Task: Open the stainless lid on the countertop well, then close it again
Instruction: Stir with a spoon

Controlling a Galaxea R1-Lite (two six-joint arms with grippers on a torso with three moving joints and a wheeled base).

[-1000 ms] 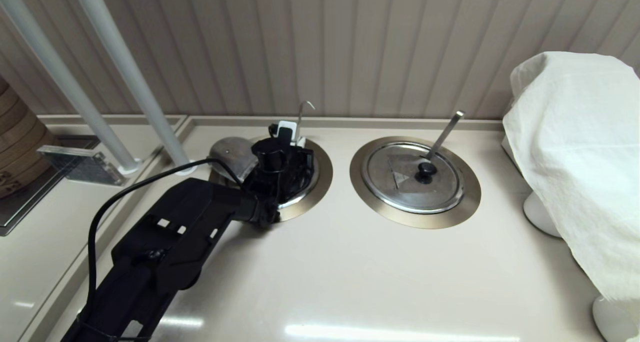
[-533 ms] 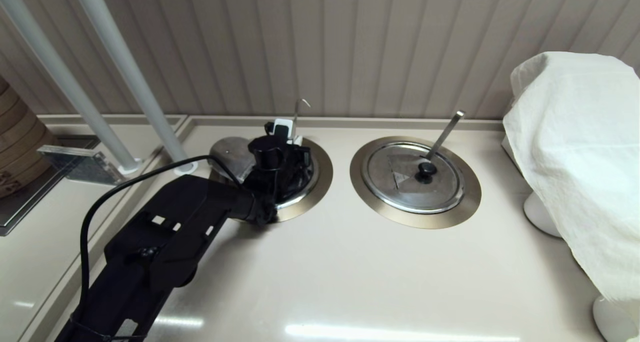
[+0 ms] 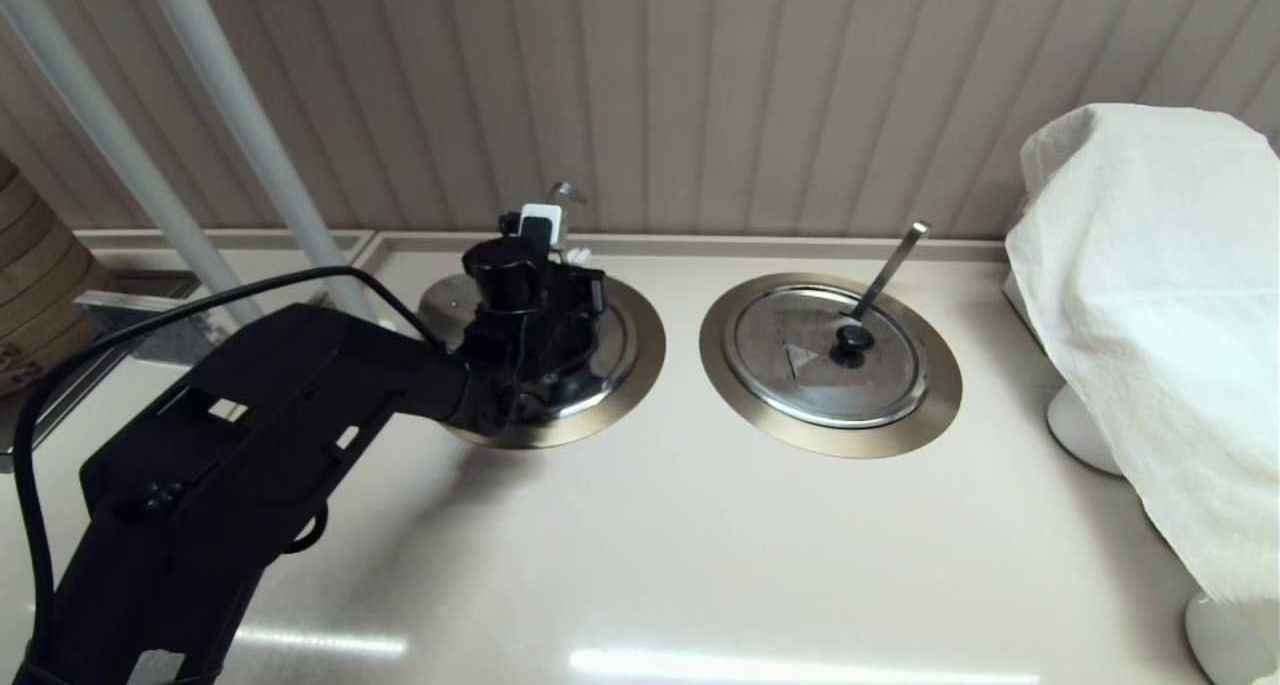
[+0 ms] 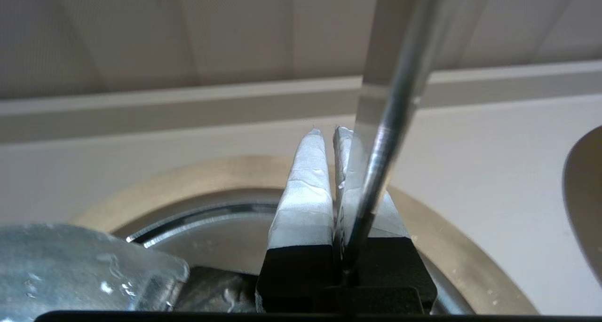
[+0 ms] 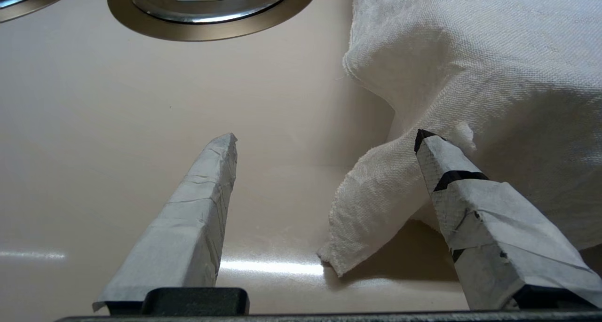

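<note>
Left claw [image 4: 329, 138] clamped together, apparently on thin rod, over stainless lid [image 3: 600, 350] at countertop well [image 3: 640, 365], desk 10 o'clock; lid looks seated, closing nearly complete.

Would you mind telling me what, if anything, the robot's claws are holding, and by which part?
The left claw is shut on the thin rod, pinching its shaft well below the hooked tip; the right claw is open and holds nothing.
</note>
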